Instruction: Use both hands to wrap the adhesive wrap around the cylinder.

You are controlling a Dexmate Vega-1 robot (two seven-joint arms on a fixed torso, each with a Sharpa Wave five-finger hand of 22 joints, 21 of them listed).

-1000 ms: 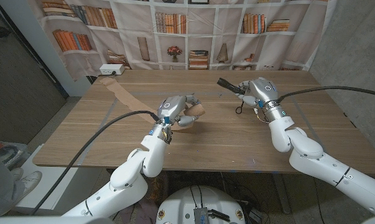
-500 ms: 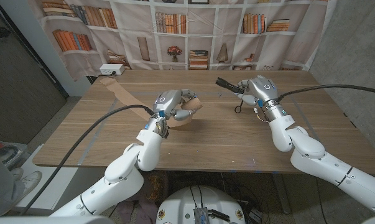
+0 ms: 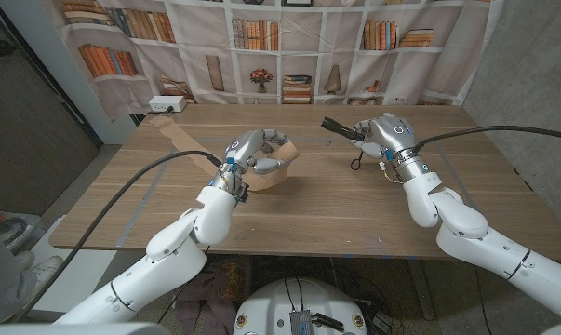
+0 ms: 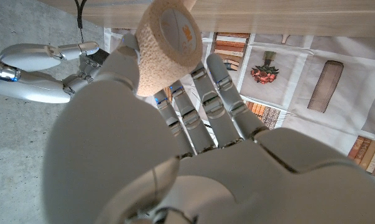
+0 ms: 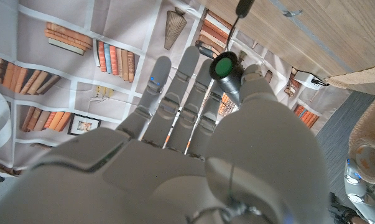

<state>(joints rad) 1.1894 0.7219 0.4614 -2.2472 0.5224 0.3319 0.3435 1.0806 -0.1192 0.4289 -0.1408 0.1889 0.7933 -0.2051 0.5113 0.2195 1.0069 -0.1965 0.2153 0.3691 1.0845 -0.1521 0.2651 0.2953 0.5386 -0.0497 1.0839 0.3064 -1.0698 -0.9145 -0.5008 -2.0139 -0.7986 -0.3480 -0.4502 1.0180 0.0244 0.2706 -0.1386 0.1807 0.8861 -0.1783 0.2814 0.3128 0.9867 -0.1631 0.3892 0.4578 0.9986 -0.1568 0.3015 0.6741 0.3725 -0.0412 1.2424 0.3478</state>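
My left hand grips a tan roll of adhesive wrap a little above the table's middle. In the left wrist view the roll is pinched between thumb and fingers. A loose tail of the wrap runs back-left across the wood. To the right, my right hand holds a slim black cylinder pointing toward the left hand, with a thin black loop hanging below it. The right wrist view shows the cylinder's green end between thumb and fingers, and the roll beyond.
A white box sits at the wooden table's back left corner. A printed bookshelf backdrop hangs behind the far edge. Bare wood lies between the two hands and toward the near edge.
My left hand has lifted the roll slightly. The right hand with the cylinder has stayed put.
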